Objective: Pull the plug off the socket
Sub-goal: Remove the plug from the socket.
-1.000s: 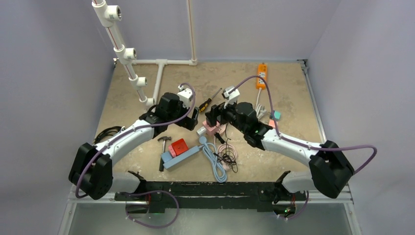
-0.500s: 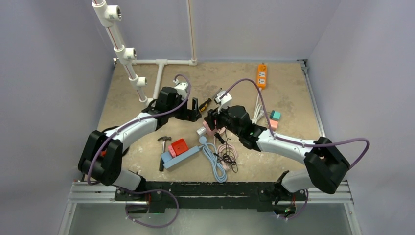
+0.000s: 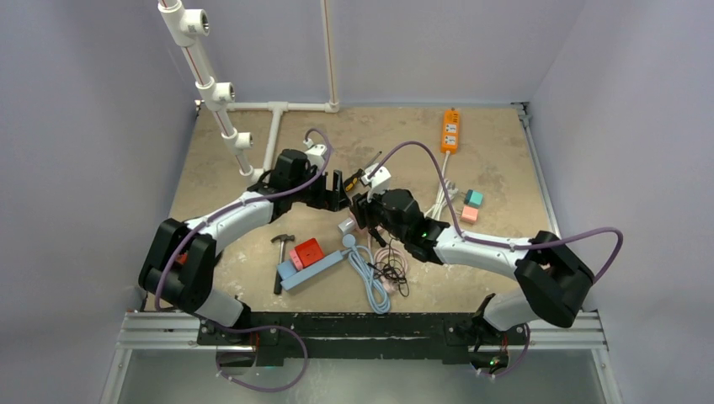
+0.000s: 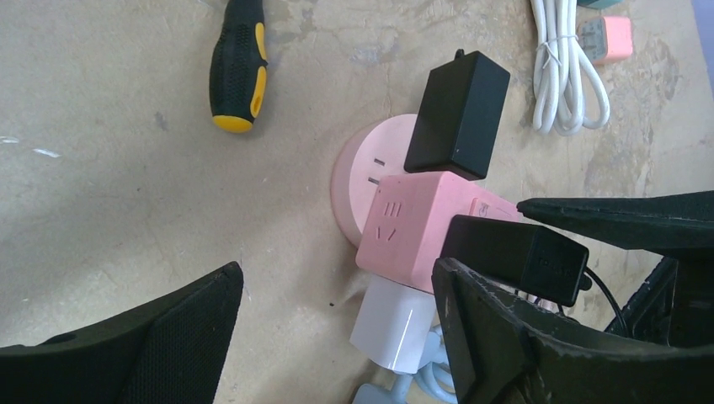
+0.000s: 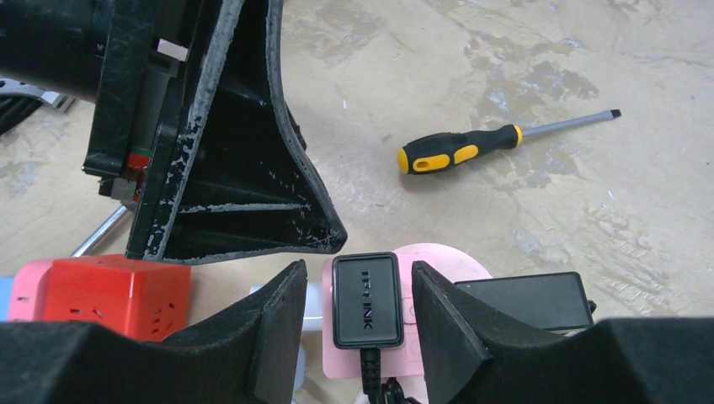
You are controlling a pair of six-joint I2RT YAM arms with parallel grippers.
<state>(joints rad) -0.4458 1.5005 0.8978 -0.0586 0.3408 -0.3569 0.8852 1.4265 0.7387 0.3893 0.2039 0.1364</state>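
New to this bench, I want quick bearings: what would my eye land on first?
Mid-table sits a pink cube-shaped plastic socket block: the right pincer straddles a black rectangular plug adapter stuck in it, and the left pincer gapes wide close by. A bright orange power strip lies at the far edge.

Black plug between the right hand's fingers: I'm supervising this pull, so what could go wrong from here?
1. The left hand stands open beside the socket, not clamping it, so it may lift with the plug.
2. The right hand sits close beside the left; pulling could knock them together.
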